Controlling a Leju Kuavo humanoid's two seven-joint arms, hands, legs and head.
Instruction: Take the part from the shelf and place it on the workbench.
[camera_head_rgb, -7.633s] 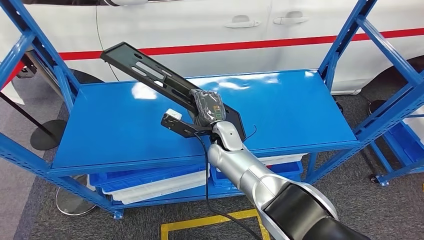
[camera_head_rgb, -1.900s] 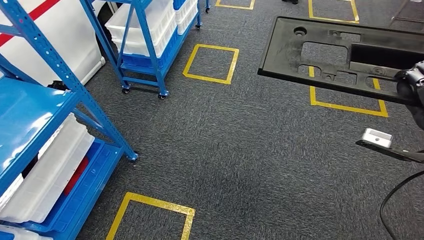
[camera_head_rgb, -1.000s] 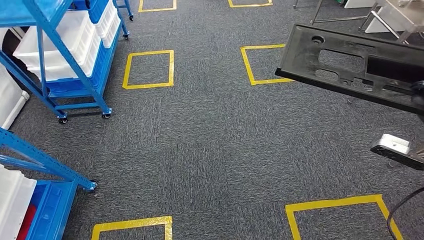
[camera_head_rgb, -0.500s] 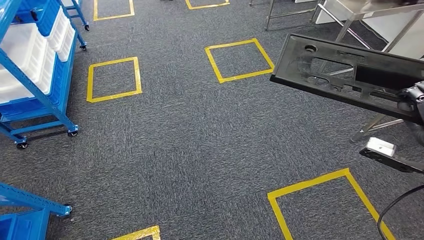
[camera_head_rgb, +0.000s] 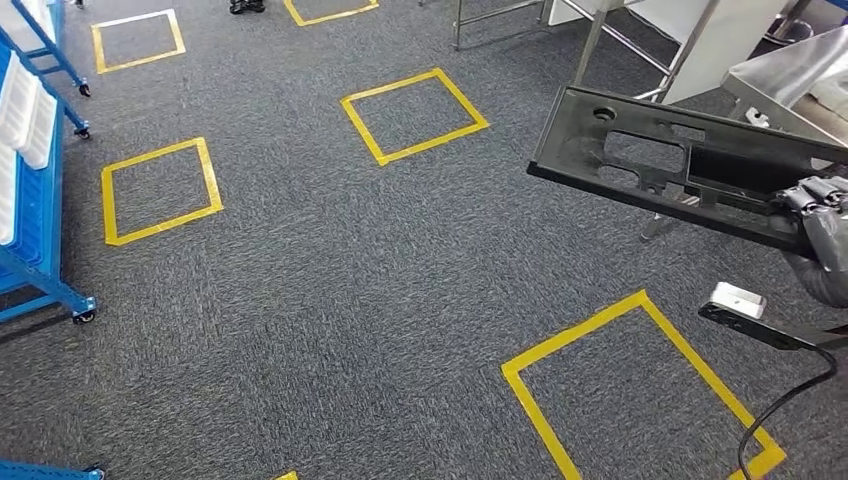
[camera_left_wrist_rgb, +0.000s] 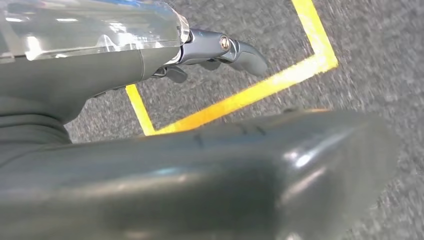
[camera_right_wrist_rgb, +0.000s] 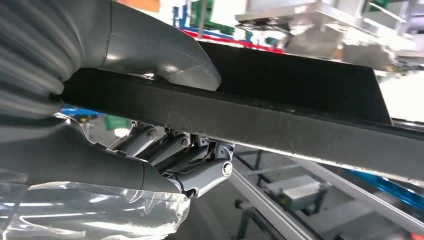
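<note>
Your right robot hand (camera_head_rgb: 818, 215) grips the part (camera_head_rgb: 660, 160) by its long edge, fingers over the top face and darker thumb beneath, carrying it in the air above grey carpet marked with yellow tape squares (camera_head_rgb: 415, 113). The part is a flat black moulded panel, matt and slightly scuffed, pierced by rectangular cut-outs and a round hole near its far corner, with a raised rim along the edge. It hangs roughly level, clear of the floor and touching nothing but the robot hand.

You look to be in the carry step: the part is off the shelf and not yet set down. A metal-framed table (camera_head_rgb: 790, 75) with a brushed steel top stands just beyond the panel at the upper right, its thin legs showing behind it. The next move likely calls for closing on that table, lifting the panel's far end over the rim, and lowering it flat before you let go.

Your left robot hand (camera_left_wrist_rgb: 220, 47) hangs over the carpet, its fingers loosely apart, holding nothing. A blue wheeled shelf (camera_head_rgb: 35, 200) with white bins sits at the far left
</note>
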